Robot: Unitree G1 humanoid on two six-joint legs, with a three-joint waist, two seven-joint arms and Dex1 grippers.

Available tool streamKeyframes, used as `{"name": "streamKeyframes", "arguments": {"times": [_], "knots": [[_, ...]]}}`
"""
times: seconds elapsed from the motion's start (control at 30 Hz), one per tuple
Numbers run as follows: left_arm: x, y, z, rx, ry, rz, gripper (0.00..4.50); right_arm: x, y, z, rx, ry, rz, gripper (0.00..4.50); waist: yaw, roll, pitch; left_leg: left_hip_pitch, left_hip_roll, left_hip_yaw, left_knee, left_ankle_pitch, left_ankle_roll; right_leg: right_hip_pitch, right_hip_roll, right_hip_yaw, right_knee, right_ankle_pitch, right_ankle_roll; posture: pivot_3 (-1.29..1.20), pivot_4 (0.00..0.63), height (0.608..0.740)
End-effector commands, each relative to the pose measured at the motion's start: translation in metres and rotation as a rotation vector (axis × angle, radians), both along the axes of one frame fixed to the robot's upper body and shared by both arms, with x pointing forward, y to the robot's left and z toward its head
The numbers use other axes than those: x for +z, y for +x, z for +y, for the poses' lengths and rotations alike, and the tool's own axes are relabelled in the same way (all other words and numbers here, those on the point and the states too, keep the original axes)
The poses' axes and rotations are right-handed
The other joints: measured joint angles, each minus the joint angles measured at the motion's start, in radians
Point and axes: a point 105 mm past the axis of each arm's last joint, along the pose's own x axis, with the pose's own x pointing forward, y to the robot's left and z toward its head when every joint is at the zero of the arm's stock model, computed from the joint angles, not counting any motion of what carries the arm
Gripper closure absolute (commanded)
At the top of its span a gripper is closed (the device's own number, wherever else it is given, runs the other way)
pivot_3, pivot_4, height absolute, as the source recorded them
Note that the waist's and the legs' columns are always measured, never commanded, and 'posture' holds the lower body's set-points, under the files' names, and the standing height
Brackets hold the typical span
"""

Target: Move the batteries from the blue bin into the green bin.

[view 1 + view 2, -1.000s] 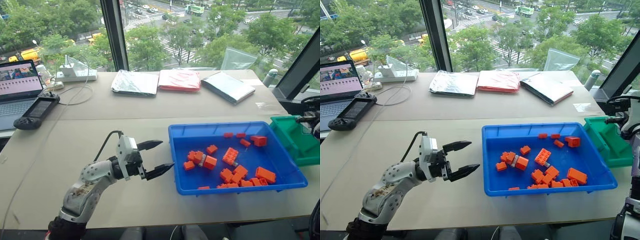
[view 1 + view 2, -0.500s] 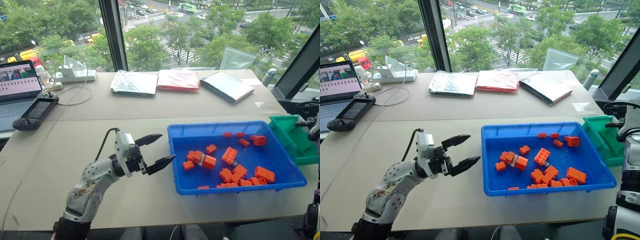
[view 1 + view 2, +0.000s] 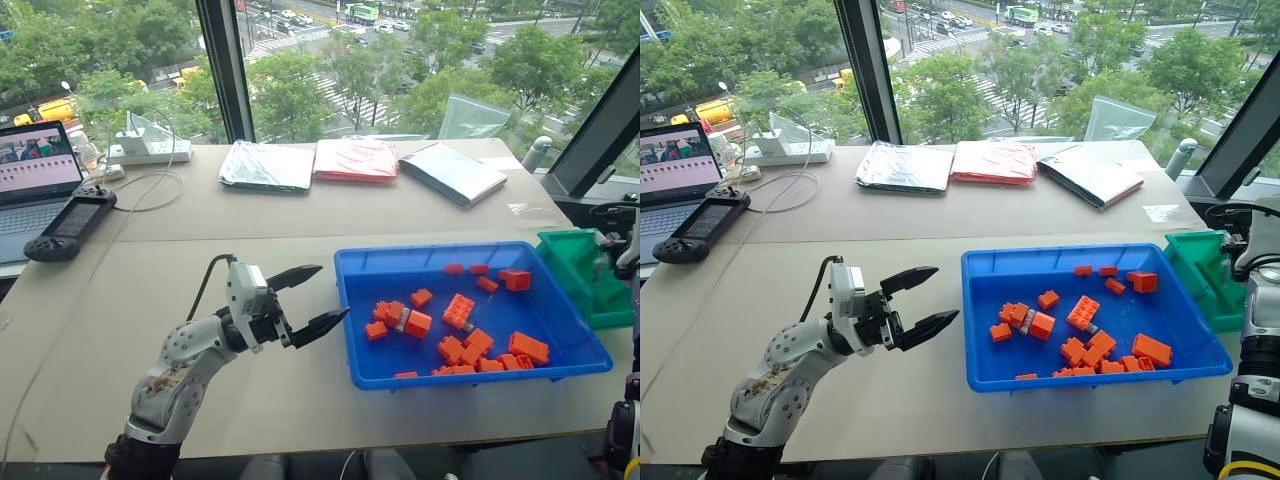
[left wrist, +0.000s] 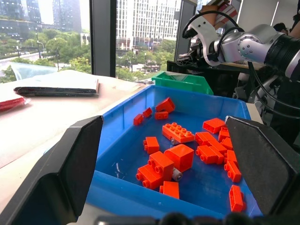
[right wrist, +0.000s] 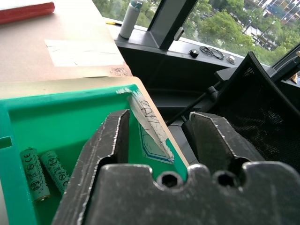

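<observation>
Orange bricks point(image 3: 462, 311) crowding blue bin point(image 3: 360, 325) (densely)

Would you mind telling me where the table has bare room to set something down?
Free: the table between the controller, the left gripper and the blue bin; also the strip between the bin and the pouches. Crowded: the bin's floor, strewn with bricks.

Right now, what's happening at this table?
The robot is sorting batteries out of the blue bin of orange bricks. Its right hand is open over the green bin, where two batteries lie. The left hand hovers open beside the blue bin, holding nothing.
</observation>
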Motion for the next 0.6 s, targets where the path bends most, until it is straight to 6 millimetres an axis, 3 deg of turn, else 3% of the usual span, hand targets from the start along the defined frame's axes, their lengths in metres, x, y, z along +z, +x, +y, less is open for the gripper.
{"name": "streamKeyframes", "arguments": {"times": [0.03,0.2,0.33,0.47,0.6], "knots": [[0.012,-0.003,-0.003,-0.018,-0.018,-0.062,0.00,0.034,-0.004,0.001,0.012,-0.077,-0.095,0.03,0.000,0.000,0.000,0.000,0.000,0.000,0.000,0.000,0.000,0.000,0.000,0.000,0.000,0.000,0.000,0.00,0.150,0.740],[0.013,-0.004,-0.006,-0.041,-0.024,-0.080,0.00,0.046,0.005,0.047,0.266,-0.036,-0.133,0.03,-0.002,0.001,0.000,0.000,0.000,0.000,0.000,0.000,0.000,0.000,0.000,0.000,0.000,0.000,0.000,0.00,0.150,0.740],[0.011,-0.007,-0.009,-0.092,-0.007,-0.091,0.00,0.050,-0.002,0.082,0.465,0.000,-0.126,0.03,0.000,0.001,0.000,0.000,0.001,-0.001,0.000,0.000,0.000,0.000,0.000,0.000,0.000,0.000,0.000,0.00,0.150,0.740],[0.014,-0.005,-0.013,-0.138,-0.012,-0.102,0.00,0.037,-0.021,0.135,0.758,0.000,-0.025,0.03,0.006,0.001,0.000,-0.001,0.001,-0.002,0.000,0.000,0.001,0.001,0.000,-0.001,-0.002,0.000,0.000,0.00,0.150,0.740],[0.015,-0.006,-0.018,-0.178,-0.025,-0.102,0.00,0.019,-0.042,0.167,0.926,0.048,0.064,0.03,0.006,0.001,0.000,-0.001,0.001,-0.006,0.000,-0.001,0.001,0.001,0.000,-0.001,-0.005,0.001,0.002,0.00,0.150,0.740]]}}
